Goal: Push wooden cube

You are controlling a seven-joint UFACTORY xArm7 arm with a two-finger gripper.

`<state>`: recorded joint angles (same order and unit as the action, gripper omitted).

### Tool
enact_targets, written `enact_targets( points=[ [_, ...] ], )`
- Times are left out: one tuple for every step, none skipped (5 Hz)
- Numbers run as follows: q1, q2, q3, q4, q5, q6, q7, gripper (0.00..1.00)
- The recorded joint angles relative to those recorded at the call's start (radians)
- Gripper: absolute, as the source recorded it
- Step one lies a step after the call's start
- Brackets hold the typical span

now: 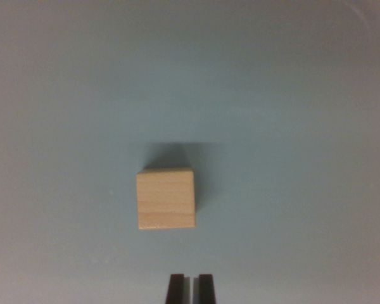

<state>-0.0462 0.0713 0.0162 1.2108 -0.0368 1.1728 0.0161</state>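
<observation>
Because the surface point(63, 126) on the wrist view's left lay bare and pale blue, nothing crowded the wooden cube point(166, 198), which sat flat near the middle of the frame, its shadow falling just above it. Slightly toward the wrist view's right and below, the gripper point(191, 288) showed its two dark fingertips drawn nearly together, only a thin slit between them, apart from the cube. That clenched stance, I judged, suited pushing: closed tips make one blunt face to press against the cube's near side.

Plain pale blue-grey tabletop point(291, 95), smooth and matte, darker toward the corners, soft shadow near centre
</observation>
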Motion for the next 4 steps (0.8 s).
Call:
enact_targets(
  points=[
    [0.0003, 0.011, 0.000, -0.037, -0.0009, -0.047, -0.004, 0.00],
    [0.0003, 0.011, 0.000, -0.037, -0.0009, -0.047, -0.004, 0.00],
    [0.0007, 0.022, 0.000, -0.073, -0.0017, -0.095, -0.007, 0.00],
    [0.0007, 0.022, 0.000, -0.073, -0.0017, -0.095, -0.007, 0.00]
  ],
)
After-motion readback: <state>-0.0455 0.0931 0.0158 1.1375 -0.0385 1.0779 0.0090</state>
